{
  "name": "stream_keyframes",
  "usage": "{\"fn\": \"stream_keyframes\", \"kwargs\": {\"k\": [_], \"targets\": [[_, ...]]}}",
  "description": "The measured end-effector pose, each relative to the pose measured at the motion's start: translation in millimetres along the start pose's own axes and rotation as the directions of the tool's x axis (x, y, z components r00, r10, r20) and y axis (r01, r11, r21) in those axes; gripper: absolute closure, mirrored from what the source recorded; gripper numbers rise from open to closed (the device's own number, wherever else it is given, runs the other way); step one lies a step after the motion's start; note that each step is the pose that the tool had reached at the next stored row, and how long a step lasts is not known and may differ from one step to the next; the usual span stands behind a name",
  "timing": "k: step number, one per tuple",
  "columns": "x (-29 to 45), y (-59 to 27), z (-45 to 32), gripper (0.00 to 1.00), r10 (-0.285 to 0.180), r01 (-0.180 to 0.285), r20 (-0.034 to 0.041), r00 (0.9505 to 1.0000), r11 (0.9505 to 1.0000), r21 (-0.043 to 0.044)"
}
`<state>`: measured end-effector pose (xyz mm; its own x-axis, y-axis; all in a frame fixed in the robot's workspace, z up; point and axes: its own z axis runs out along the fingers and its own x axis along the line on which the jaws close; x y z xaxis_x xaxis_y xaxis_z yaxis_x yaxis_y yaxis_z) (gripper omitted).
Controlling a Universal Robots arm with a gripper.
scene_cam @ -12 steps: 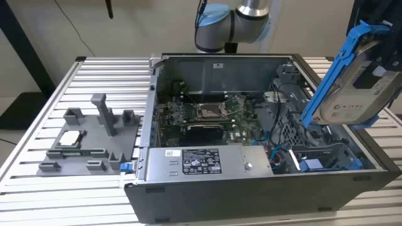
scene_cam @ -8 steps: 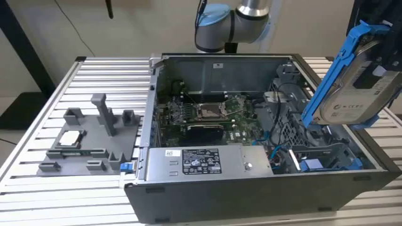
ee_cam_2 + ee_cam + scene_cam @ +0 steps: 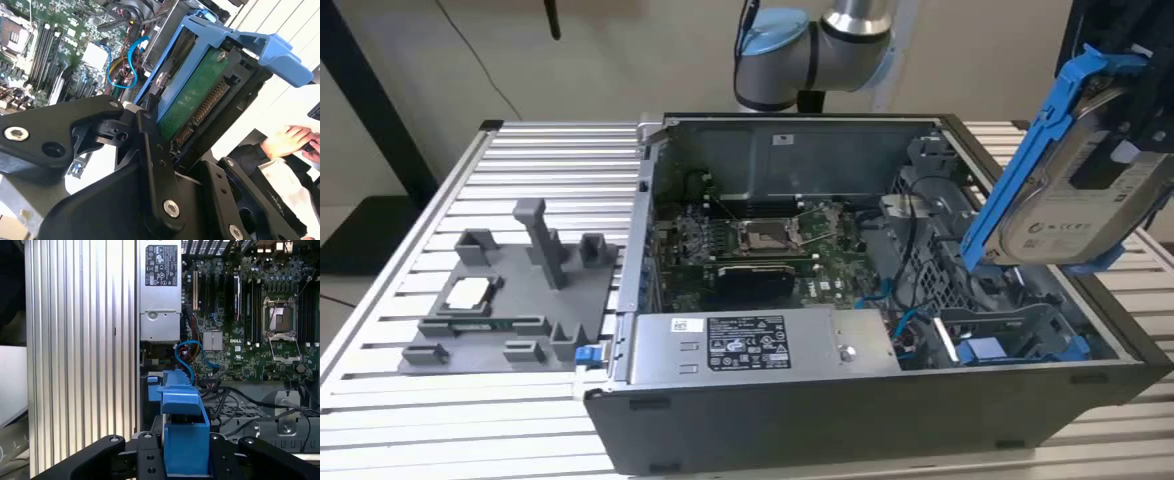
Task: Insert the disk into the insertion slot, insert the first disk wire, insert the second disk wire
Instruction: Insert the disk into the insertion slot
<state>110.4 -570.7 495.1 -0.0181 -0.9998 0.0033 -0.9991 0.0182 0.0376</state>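
The disk [image 3: 1067, 205], pale-faced in its blue carrier frame [image 3: 1027, 150], hangs tilted on edge above the open computer case's right side in the exterior view. My gripper [image 3: 1118, 165] is shut on it. In the second wrist view the disk's green circuit board [image 3: 192, 97] faces the camera between the black fingers [image 3: 150, 130]. In the first wrist view the blue carrier [image 3: 184, 427] stands between the gripper's links. The insertion slot [image 3: 1014, 335], a dark cage with blue tabs, sits below the disk in the case's near right corner. Thin blue cables [image 3: 192, 357] loop loose inside the case.
A grey power-supply box [image 3: 747, 345] lies along the case's near wall, beside the motherboard [image 3: 767, 245]. A grey fixture tray [image 3: 507, 300] with upright posts rests on the slatted table at the exterior view's left. A person's hands [image 3: 295, 142] are in the second wrist view.
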Motion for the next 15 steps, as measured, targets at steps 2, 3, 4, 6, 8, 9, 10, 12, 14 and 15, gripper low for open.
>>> {"fn": "stream_keyframes", "kwargs": {"k": [2, 3, 4, 6, 8, 9, 10, 12, 14, 15], "targets": [[0.0, -0.2, 1.8, 0.67, 0.000, 0.000, -0.0001, 1.0000, 1.0000, 0.0000], [0.0, -0.4, 3.1, 0.67, 0.000, 0.000, -0.0001, 1.0000, 1.0000, 0.0000], [0.0, -0.7, 4.5, 0.67, 0.000, 0.000, -0.0001, 1.0000, 1.0000, 0.0000], [-0.1, -1.3, 7.4, 0.67, 0.000, 0.000, -0.0002, 1.0000, 1.0000, 0.0000], [-0.1, -2.2, 10.3, 0.67, 0.000, 0.000, -0.0002, 1.0000, 1.0000, 0.0000], [-0.1, -2.6, 11.8, 0.67, 0.000, 0.000, -0.0001, 1.0000, 1.0000, 0.0000], [-0.1, -3.0, 13.1, 0.67, 0.000, 0.000, -0.0001, 1.0000, 1.0000, 0.0000], [-0.1, -4.0, 15.7, 0.67, 0.000, 0.000, -0.0001, 1.0000, 1.0000, 0.0000], [-0.2, -5.1, 18.6, 0.67, 0.000, 0.000, 0.0000, 1.0000, 1.0000, 0.0000], [-0.2, -5.8, 20.1, 0.67, 0.000, 0.000, 0.0000, 1.0000, 1.0000, 0.0000]]}}
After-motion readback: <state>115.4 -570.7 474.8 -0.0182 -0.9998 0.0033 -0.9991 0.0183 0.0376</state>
